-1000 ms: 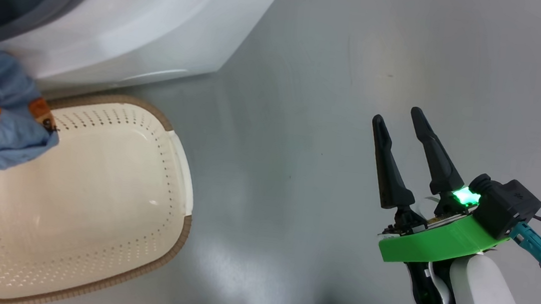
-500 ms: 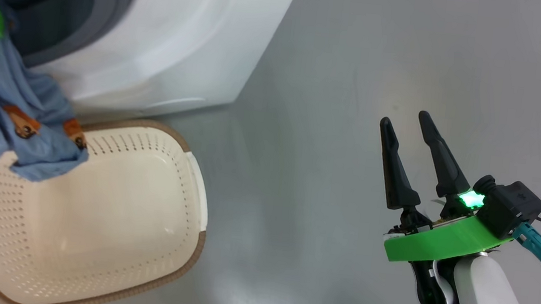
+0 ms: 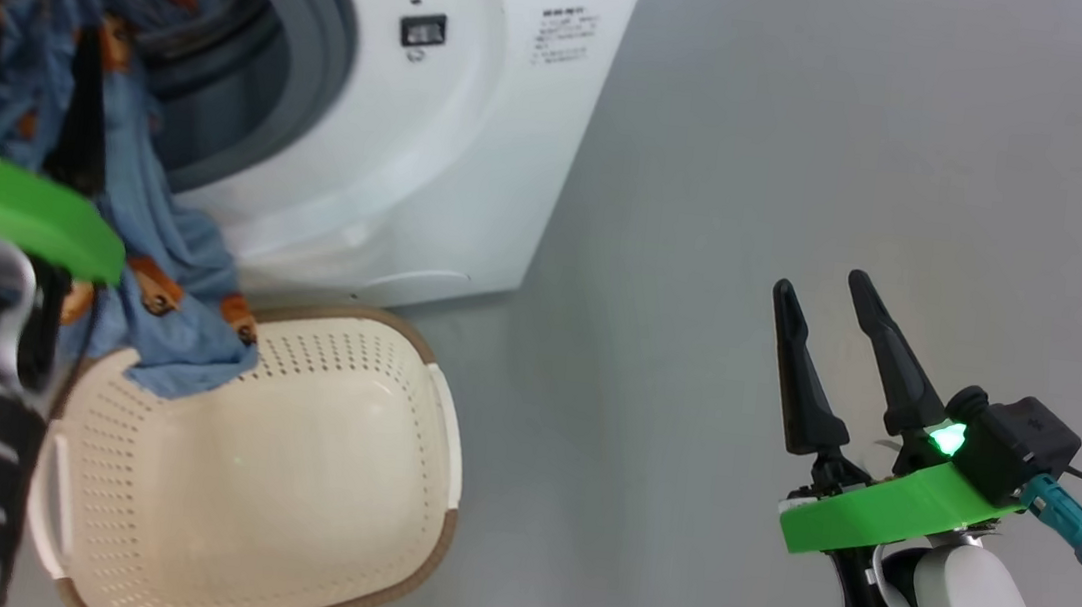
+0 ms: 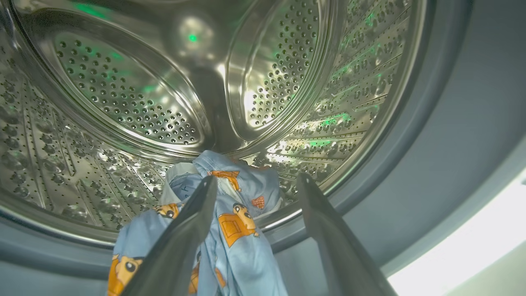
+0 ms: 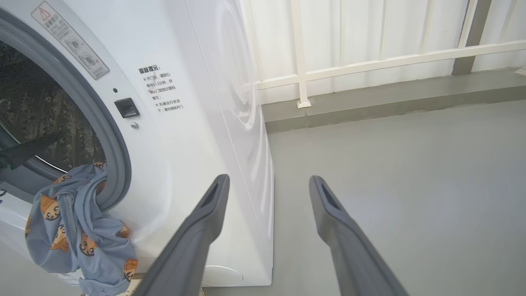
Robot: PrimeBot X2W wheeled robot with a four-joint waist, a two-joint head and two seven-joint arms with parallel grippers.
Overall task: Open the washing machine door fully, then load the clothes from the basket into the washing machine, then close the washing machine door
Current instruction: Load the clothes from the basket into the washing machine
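- Your left gripper (image 4: 258, 177) stands at the mouth of the steel drum (image 4: 123, 82), jaws spread wide and clamped on nothing. The clothes (image 4: 238, 230) merely lie behind the finger at 7 o'clock of the left wrist view.
- These bear-print clothes lie half in, half out. The top of the bundle rests on the drum lip. In the head view the tail hangs over the grey gasket (image 3: 330, 60) toward 5 o'clock, and its hem reaches the top corner of the basket (image 3: 311, 481); you cannot tell whether it rests there.
- Judge the loading as not yet done: part of the bundle still hangs out over the lip.
- Close the jaws on the fabric between them and carry it toward 12 o'clock of the wrist view, past the lip and onto the drum floor, before you let go.
- Steer the fingers off the perforated wall and away from the gasket fold, where cloth can snag.
- Afterwards check the tail and sweep in anything lying across the gasket.
- Your right gripper (image 3: 836, 365) hangs at 4 o'clock of the head view, jaws apart and empty, well apart from the washing machine (image 3: 478, 136). Bring it in to lift the tail if the left gripper cannot gather it alone.
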